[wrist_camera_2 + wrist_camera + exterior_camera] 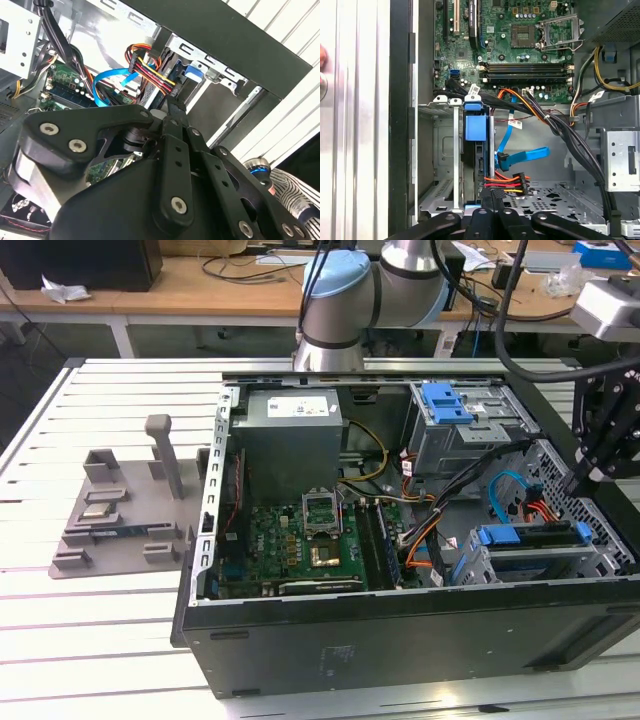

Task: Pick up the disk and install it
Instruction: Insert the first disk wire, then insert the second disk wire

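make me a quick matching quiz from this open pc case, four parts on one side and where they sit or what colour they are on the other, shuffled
Things:
1. power supply
2. disk
3. gripper
4. grey plastic fixture

Descriptions:
A. on the slatted table outside the case, at the exterior view's left
B. large grey box with a white sticker, in a far corner of the case
C. black, over the case's wall at the exterior view's right
D. blue-framed, sitting in the metal cage near the case's front wall

Pairs: 1-B, 2-D, 3-C, 4-A
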`<state>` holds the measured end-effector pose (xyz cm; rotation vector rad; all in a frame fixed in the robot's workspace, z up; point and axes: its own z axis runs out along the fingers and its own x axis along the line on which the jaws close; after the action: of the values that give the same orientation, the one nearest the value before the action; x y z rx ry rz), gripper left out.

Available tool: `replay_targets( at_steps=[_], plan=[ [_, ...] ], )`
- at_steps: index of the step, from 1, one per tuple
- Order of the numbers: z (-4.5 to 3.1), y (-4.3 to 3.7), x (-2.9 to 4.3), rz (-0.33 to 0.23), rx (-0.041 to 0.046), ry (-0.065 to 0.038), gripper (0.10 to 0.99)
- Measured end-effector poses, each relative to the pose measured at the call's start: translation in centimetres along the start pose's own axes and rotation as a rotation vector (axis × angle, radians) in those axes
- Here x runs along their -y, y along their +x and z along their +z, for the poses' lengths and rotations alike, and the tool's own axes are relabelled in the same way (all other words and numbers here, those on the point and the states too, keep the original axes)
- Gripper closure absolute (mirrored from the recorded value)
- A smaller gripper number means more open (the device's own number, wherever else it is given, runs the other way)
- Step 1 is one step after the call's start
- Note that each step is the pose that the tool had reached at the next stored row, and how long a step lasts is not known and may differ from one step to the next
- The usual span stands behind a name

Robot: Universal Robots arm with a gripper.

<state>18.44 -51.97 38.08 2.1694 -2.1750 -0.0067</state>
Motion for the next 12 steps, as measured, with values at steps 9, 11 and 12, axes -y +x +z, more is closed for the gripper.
replay_targets(
  at_steps=[9,11,12],
  plan=[
    [0.04,-0.16,-0.48,0.000,-0.0002,0.000,0.784],
    [0.23,-0.38,-1.20,-0.002,-0.0002,0.000,0.784],
    [0.38,-0.53,-1.67,-0.004,-0.0003,0.000,0.784]
  ],
)
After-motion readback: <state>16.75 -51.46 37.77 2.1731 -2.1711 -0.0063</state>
